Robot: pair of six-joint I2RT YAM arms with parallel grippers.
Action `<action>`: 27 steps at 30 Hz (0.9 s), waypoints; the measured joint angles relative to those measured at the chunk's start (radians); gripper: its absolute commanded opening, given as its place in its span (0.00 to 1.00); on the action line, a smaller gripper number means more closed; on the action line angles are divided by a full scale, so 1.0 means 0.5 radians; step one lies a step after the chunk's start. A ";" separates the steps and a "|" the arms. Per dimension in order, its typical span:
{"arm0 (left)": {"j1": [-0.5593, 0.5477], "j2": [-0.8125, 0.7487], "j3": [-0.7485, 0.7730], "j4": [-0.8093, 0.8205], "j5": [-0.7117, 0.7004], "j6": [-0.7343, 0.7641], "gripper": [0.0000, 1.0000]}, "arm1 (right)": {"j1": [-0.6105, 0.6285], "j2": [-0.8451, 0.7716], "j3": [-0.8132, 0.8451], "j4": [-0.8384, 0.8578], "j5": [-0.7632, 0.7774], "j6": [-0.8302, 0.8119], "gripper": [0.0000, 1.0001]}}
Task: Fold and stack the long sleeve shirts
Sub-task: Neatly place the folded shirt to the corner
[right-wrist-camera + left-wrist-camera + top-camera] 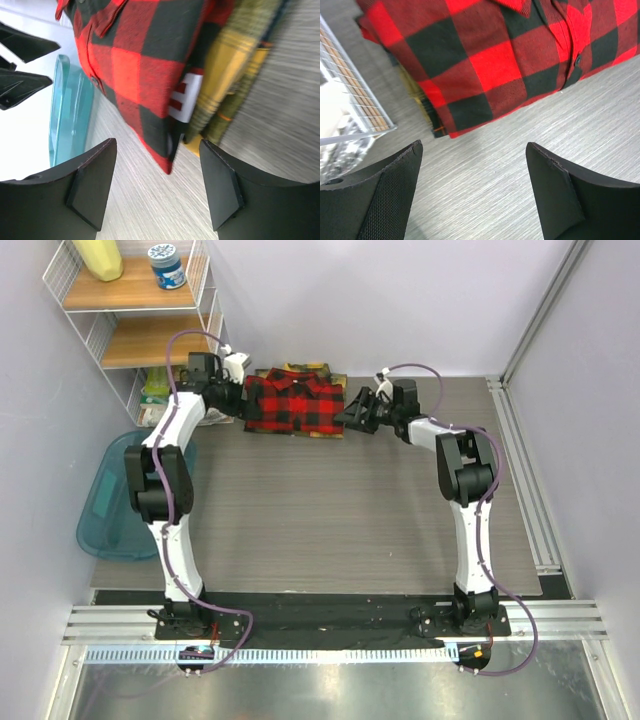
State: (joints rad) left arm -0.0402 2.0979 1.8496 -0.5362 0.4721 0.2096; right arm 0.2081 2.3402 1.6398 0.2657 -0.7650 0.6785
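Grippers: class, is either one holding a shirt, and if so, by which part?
Nothing is held. Left gripper and right gripper are open, flanking the red-and-black shirt stacked on the yellow-and-black shirt.

You are working in a robotics lab cell, not a home; bare lilac walls (400, 300) close it in; aluminium rails (330, 622) cross the near edge, with the left arm (175, 550) and right arm (470, 540) bolted there. The grey wood-grain table (330, 520) is a test bench; a wire shelf (140, 340) and teal plastic bin (105, 505) stand on it.
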 measured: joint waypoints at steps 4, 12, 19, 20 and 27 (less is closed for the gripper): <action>-0.014 0.037 -0.011 0.005 0.001 0.002 0.83 | 0.052 0.001 0.002 0.000 0.005 -0.038 0.70; -0.021 0.164 -0.011 0.059 0.000 0.014 0.81 | 0.108 0.066 0.093 -0.011 0.036 -0.115 0.65; -0.021 0.270 -0.014 0.068 0.002 0.011 0.51 | 0.110 0.091 0.104 -0.046 0.047 -0.160 0.46; -0.021 0.278 -0.013 0.070 0.006 0.009 0.42 | 0.109 0.091 0.105 -0.049 0.047 -0.162 0.40; -0.020 0.294 -0.005 0.053 0.064 -0.002 0.06 | 0.113 0.091 0.164 -0.091 0.036 -0.130 0.02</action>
State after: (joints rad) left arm -0.0502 2.2452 1.8473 -0.5095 0.5041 0.2085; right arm 0.2646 2.3856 1.7218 0.2203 -0.7471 0.6132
